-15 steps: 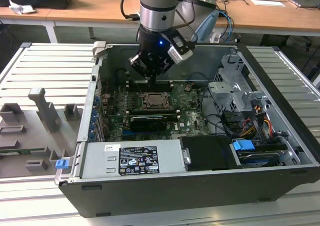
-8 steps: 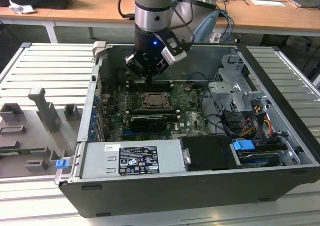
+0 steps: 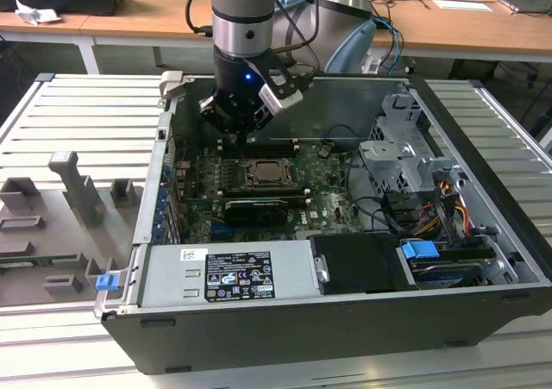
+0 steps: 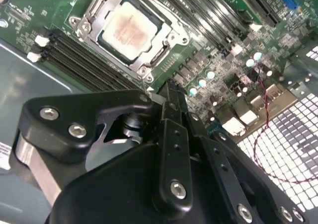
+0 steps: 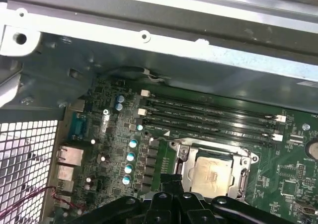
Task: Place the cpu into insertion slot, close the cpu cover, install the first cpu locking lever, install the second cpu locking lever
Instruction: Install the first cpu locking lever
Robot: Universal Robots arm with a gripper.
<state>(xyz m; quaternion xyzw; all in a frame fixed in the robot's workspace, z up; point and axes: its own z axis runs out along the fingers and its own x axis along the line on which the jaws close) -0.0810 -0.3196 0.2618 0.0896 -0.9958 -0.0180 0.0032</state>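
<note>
Where a grey tray [image 3: 69, 191] rests at the exterior view's left, the open case [image 3: 483, 234] lies beside it on the slatted table [image 3: 86, 104]. Over the board [image 3: 328, 203] hangs the gripper [image 3: 244, 137], its fingers [image 4: 171, 105] pressed together on nothing, above the memory slots [image 3: 267, 145] and apart from the socket. The cpu [image 3: 267, 175] sits in the slot [image 4: 160, 19], tan face showing through the cover [image 4: 175, 35], which lies flat over its edges. Farther right stands the cage [image 3: 401, 147].
</note>
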